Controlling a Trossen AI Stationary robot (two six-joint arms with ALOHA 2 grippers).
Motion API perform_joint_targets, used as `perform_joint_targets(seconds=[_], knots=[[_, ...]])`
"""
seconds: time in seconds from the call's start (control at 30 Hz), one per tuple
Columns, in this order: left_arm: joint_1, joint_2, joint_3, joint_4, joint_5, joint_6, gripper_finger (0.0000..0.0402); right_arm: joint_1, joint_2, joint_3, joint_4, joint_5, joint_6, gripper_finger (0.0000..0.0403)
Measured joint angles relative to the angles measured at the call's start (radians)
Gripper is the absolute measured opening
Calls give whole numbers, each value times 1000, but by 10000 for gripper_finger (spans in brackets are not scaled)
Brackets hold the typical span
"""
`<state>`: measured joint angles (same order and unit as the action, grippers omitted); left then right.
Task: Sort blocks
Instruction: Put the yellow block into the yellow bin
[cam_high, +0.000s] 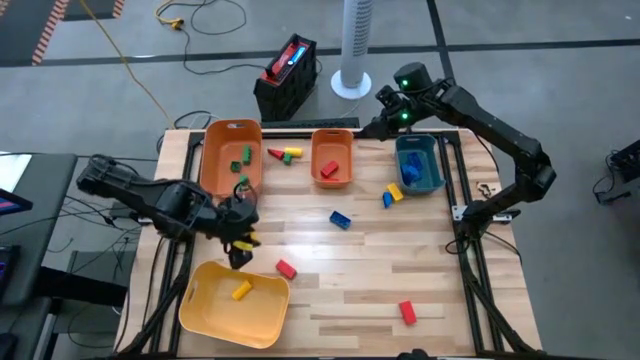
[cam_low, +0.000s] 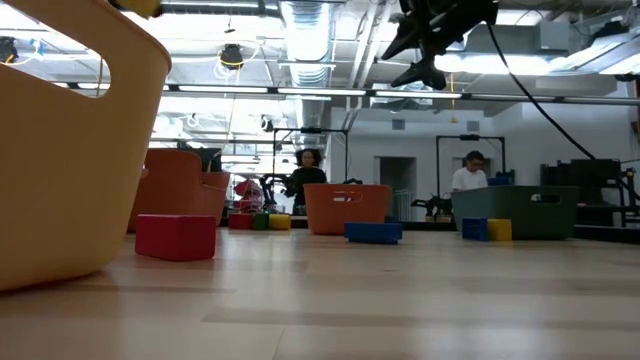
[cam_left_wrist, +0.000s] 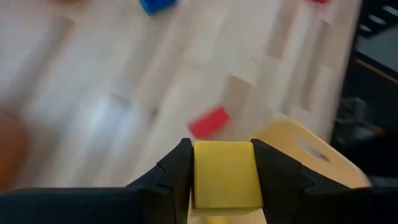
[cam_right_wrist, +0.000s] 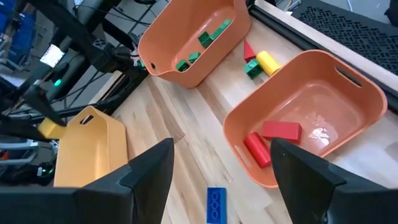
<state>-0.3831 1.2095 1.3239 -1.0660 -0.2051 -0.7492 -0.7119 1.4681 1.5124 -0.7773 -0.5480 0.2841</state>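
My left gripper (cam_high: 240, 244) hangs over the table's left part, just beyond the far rim of the yellow bin (cam_high: 235, 300), shut on a yellow block (cam_left_wrist: 225, 174). Another yellow block (cam_high: 241, 290) lies in that bin. A red block (cam_high: 286, 268) lies on the table just to its right. My right gripper (cam_right_wrist: 221, 155) stands open and holds nothing, high over the far edge near the teal bin (cam_high: 418, 165). Loose on the table are a blue block (cam_high: 340, 218), a red one (cam_high: 407, 312) and a blue-and-yellow pair (cam_high: 392, 194). My left gripper pinches the yellow block by two opposite sides (cam_left_wrist: 198, 177) between its two fingers (cam_left_wrist: 171, 177). The fingers slant down toward the table. The block is lifted clear of the table, above the wood beside the yellow bin.
A large orange bin (cam_high: 232, 155) at the far left holds green blocks. A smaller orange bin (cam_high: 332, 158) holds red ones, and the teal bin holds blue ones. Green, yellow and red blocks (cam_high: 285, 153) lie between the orange bins. Black rails (cam_high: 462, 215) frame the table.
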Motion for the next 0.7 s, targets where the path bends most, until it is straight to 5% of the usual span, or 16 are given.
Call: perform_joint_targets(seconds=[0.27, 0.7], knots=[[-71, 0, 0, -3, 151, -117, 131, -4, 0, 0, 8, 0, -6, 276], [-188, 17, 0, -106, 196, -271, 131, -2, 0, 0, 9, 0, -24, 276]])
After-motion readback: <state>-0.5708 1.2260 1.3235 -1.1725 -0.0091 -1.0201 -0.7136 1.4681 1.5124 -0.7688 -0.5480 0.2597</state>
